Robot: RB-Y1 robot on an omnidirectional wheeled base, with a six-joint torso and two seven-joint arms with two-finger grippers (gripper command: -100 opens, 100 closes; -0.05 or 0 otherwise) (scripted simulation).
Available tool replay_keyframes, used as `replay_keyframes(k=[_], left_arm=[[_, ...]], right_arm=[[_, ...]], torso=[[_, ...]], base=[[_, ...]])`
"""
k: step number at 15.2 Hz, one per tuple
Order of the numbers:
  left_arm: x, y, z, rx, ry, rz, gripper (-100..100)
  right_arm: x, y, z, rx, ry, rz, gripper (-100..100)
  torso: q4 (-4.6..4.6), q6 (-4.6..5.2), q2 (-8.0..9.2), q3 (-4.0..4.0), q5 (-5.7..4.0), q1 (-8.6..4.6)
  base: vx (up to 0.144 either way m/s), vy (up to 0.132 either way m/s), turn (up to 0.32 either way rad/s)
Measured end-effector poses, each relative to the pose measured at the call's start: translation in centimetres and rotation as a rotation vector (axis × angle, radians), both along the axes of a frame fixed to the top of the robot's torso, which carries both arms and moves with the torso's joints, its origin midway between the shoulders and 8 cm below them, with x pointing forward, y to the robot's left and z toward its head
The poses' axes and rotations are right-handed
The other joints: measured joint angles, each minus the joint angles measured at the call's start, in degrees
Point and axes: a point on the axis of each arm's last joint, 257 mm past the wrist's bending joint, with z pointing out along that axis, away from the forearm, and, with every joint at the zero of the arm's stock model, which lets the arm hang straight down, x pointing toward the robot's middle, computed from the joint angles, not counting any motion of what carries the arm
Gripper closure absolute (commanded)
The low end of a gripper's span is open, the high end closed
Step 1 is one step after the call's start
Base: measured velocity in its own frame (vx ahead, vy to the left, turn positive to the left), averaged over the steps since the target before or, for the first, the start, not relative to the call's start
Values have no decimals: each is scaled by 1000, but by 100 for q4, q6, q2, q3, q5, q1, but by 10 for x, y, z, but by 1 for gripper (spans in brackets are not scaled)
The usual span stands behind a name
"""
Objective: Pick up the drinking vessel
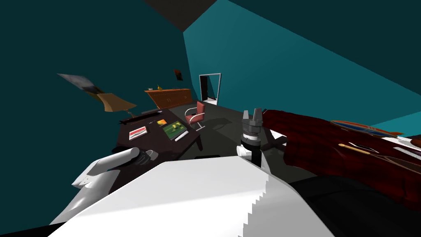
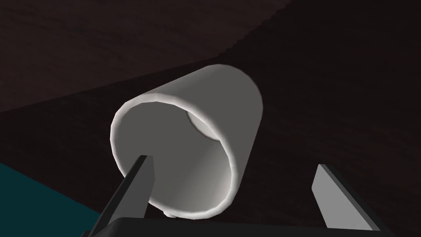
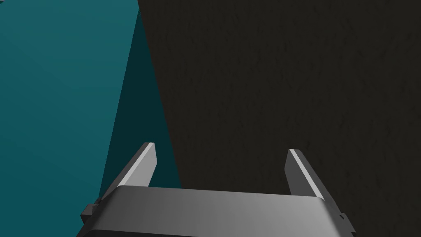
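Teal walls close in a room where a dark wood bench [image 1: 123,142] carries a red-and-white book [image 1: 137,132] and a green book [image 1: 174,129], with a red chair [image 1: 196,114] beyond it. The cup [image 2: 213,94], plain and pale grey, sits on the bench near its closest corner, right under the left arm.

The left tool [image 2: 233,162] is spread. One finger hangs in front of the cup's mouth and the other stands clear outside its wall, so one side of the rim lies between them. Neither finger presses it yet.

The cup looks rigid, thin-walled and light. Its smooth surface is probably slippery, so a pinch on the wall just below the rim, one blade inside and one outside, seems the surest hold. Squeezing too near the lip could tip it. The inside shows bare grey, with nothing in it to spill.

The right tool [image 3: 220,147] is raised beside the chest, fingers apart.
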Motion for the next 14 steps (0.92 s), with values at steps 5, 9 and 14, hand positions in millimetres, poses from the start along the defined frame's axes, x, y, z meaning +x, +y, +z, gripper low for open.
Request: replay_keyframes(k=[5, 9, 14], left_arm=[[-22, -1, -2, -71, 51, 87, -100], [-38, -2, -2, -130, 90, 158, -100], [-57, -7, -1, -199, 136, 238, -100]], right_arm=[[0, 0, 0, 0, 0, 0, 0], [0, 0, 0, 0, 0, 0, 0], [0, 0, 0, 0, 0, 0, 0]], torso=[[0, -2, 1, 1, 1, 3], [0, -2, 1, 1, 1, 6], [0, -4, 0, 0, 2, 2]], base=[[-8, 24, -136], [-9, 30, -140], [-7, 18, -98]])
